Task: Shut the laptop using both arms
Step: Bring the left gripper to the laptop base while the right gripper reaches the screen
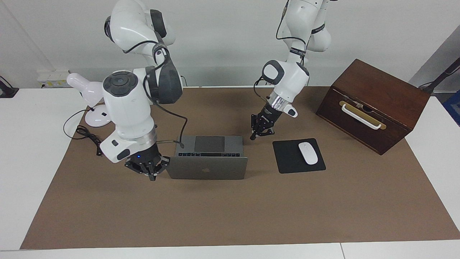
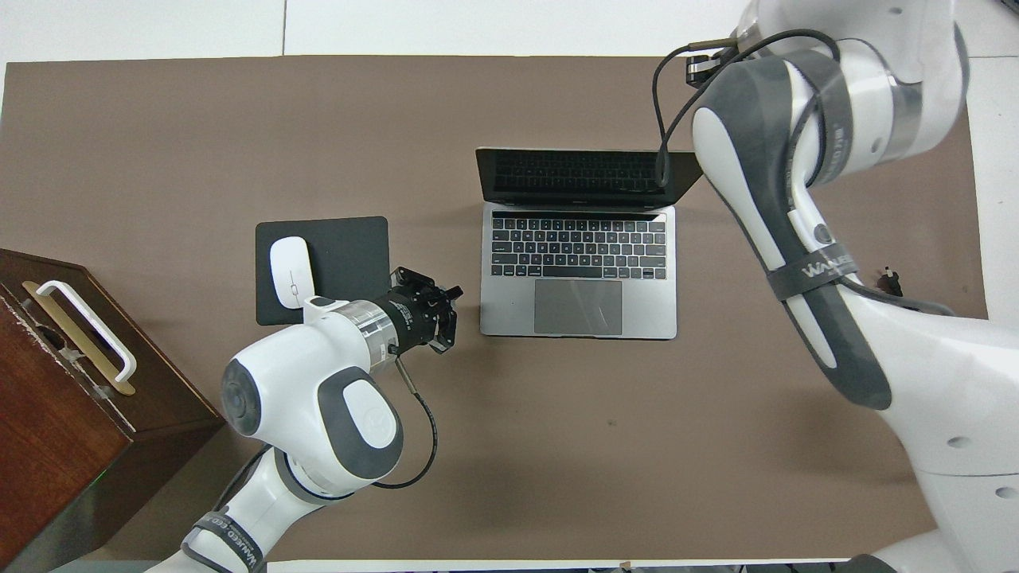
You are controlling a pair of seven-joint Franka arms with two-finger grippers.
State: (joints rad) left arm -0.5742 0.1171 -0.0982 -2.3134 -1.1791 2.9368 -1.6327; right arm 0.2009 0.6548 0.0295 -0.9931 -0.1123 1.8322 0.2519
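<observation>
Laptop (image 1: 207, 162) lid stands open. Right gripper (image 1: 148, 169) sits beside the lid's edge, nearer than left gripper (image 1: 261, 128) by the base; both grippers are shut.

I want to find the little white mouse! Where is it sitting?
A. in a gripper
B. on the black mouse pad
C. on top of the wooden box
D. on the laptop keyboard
B. The white mouse lies on the black mouse pad, beside the open laptop toward the left arm's end of the table, with no gripper touching it.
</observation>
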